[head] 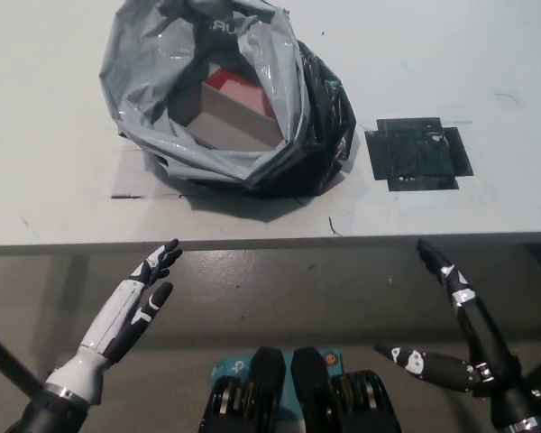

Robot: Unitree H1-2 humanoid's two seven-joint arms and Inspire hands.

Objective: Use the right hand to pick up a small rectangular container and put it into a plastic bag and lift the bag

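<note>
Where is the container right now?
In the head view the container sits inside the open grey bag on the table's upper left, left of the black patch. Neither hand touches it.

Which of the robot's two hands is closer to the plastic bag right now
The white left hand. It is open just below the table edge, nearly under the grey plastic bag. The black right hand, also open, sits far off to the right.
</note>
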